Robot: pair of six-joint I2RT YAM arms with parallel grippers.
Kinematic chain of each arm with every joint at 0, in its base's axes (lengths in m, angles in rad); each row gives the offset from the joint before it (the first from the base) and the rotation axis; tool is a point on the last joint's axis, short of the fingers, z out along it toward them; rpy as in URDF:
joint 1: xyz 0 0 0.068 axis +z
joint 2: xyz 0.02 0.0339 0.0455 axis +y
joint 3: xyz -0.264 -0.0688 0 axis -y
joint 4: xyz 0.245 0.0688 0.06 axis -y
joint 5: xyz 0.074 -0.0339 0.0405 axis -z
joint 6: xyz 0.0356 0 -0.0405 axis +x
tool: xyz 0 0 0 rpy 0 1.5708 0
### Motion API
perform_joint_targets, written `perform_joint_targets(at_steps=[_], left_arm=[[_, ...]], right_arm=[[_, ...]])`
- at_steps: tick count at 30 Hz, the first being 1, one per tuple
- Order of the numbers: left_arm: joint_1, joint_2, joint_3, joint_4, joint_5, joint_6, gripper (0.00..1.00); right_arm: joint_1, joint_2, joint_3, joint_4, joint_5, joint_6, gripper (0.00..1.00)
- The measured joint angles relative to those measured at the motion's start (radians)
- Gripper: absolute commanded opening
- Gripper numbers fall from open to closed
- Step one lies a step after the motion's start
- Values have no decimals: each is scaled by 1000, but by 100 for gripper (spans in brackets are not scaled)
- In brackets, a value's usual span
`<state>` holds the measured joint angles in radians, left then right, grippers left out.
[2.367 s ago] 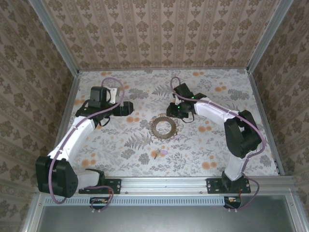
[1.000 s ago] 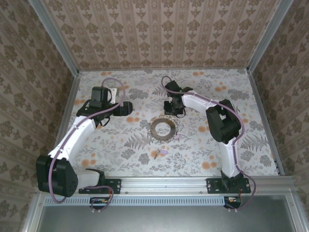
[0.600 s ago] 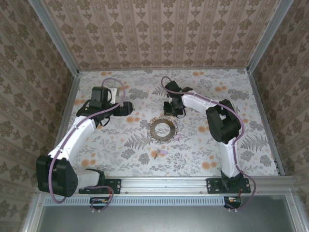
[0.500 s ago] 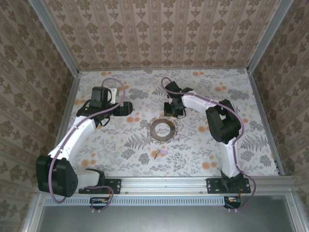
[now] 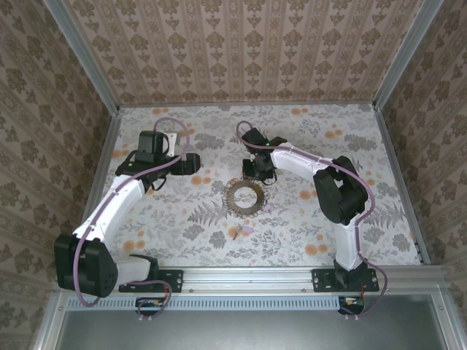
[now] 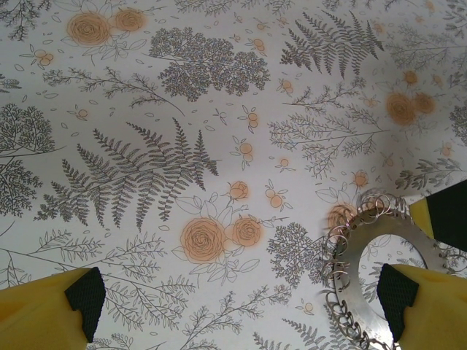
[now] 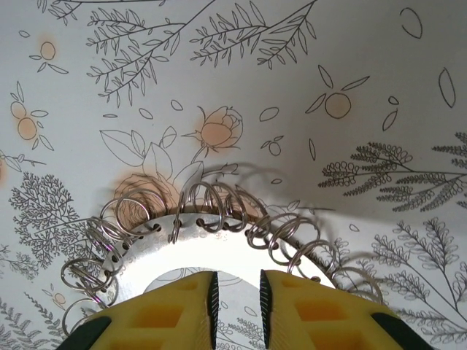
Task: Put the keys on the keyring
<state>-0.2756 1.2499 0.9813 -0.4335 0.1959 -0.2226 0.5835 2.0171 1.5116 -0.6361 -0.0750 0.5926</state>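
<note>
The keyring (image 5: 246, 195), a flat metal ring edged with many small wire loops, lies mid-table. The keys (image 5: 241, 230), a tiny purple and tan cluster, rest on the table nearer the arms. My right gripper (image 5: 257, 173) is at the ring's far rim. In the right wrist view its yellow fingers (image 7: 238, 281) stand a narrow gap apart over the hollow of the keyring (image 7: 219, 244), with only table showing between the pads. My left gripper (image 5: 191, 162) hovers left of the ring, wide open (image 6: 241, 310) and holding nothing, with the keyring (image 6: 357, 273) by its right finger.
Floral-print paper covers the table (image 5: 182, 219). Patterned walls (image 5: 241, 51) close it in at the back and both sides. The arm bases sit on a metal rail (image 5: 248, 281) at the near edge.
My right gripper has moved a little left and nearer the ring's far rim, and its jaws have closed slightly. The ring has shifted slightly. The left arm has stayed still.
</note>
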Motion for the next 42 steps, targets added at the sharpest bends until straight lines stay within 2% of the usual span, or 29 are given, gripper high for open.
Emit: perform_joint_targets(at_steps=[3, 6, 9, 18, 24, 42], left_arm=[[-1, 0, 0, 0, -3, 0, 100], [-6, 0, 0, 0, -3, 0, 100], [-11, 0, 0, 0, -4, 3, 100], [-12, 0, 0, -1, -8, 8, 100], [-12, 0, 0, -1, -11, 11, 100], [-20, 0, 0, -8, -12, 15, 100]], right_arm=[[26, -4, -15, 5, 48, 25, 24], [57, -4, -34, 5, 98, 52, 18], [78, -4, -45, 5, 143, 72, 17], [85, -2, -39, -9, 215, 88, 22], [98, 21, -1, -29, 250, 96, 21], [116, 88, 30, -40, 287, 101, 25]])
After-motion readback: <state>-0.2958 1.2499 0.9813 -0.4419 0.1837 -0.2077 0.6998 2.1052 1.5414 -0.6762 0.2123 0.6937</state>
